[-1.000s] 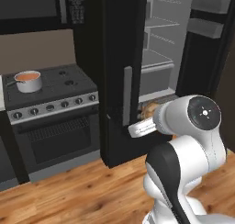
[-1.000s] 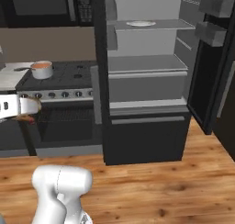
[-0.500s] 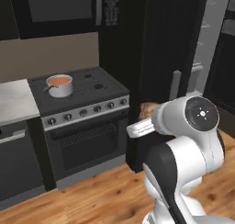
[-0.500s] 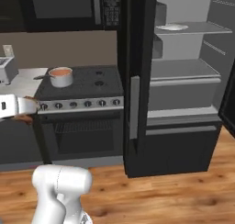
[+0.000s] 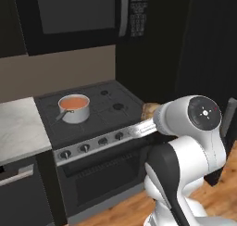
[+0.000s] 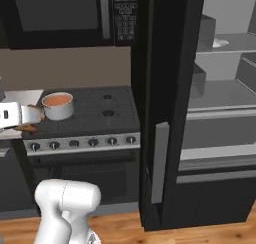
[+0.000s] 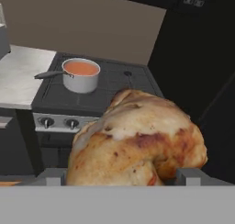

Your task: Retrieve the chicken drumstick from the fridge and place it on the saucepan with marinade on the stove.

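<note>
Gripping the chicken drumstick [image 7: 137, 140] between its 2 fingers, the gripper [image 7: 124, 175] hangs in front of the stove [image 7: 110, 87]. Further back, the saucepan [image 7: 81, 74] with orange marinade sits on a left burner, handle pointing left.

claw [image 7: 121, 176] fingertips visible on either side of chicken drumstick [image 7: 137, 142].

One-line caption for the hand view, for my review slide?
Gripper holding the golden-brown chicken drumstick close to the lens, with the saucepan with marinade waiting on the stove beyond.
</note>
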Tool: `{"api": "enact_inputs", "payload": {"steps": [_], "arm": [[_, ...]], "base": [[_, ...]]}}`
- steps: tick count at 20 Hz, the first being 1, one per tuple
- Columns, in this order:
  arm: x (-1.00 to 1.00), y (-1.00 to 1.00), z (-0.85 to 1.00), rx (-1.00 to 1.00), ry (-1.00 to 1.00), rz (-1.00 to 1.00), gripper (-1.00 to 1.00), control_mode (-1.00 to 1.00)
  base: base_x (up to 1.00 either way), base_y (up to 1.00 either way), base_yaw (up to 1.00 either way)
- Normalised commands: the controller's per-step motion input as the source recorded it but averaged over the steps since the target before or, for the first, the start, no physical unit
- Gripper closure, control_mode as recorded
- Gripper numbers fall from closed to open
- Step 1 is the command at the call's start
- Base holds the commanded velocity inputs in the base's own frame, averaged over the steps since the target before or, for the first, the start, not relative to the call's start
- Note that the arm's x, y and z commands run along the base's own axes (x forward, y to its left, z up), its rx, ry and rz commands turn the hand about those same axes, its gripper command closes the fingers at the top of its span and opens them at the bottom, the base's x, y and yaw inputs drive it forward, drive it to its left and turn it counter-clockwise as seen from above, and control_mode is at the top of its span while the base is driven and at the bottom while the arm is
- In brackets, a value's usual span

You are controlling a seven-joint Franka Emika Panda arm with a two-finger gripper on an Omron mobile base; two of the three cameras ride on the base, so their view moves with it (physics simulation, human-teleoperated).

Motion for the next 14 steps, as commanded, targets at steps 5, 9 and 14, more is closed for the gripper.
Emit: {"api": "enact_inputs", "payload": {"steps": [5, 9, 14], "arm": [[0.0, 0.0, 0.0, 0.0, 0.0, 0.0, 1.0, 1.0], [0.0, 0.0, 0.0, 0.0, 0.0, 0.0, 1.0, 1.0], [0.0, 0.0, 0.0, 0.0, 0.0, 0.0, 1.0, 1.0]], "base": [[0.75, 0.12, 0.0], [0.62, 0.41, 0.0], [0.26, 0.56, 0.01]]}}
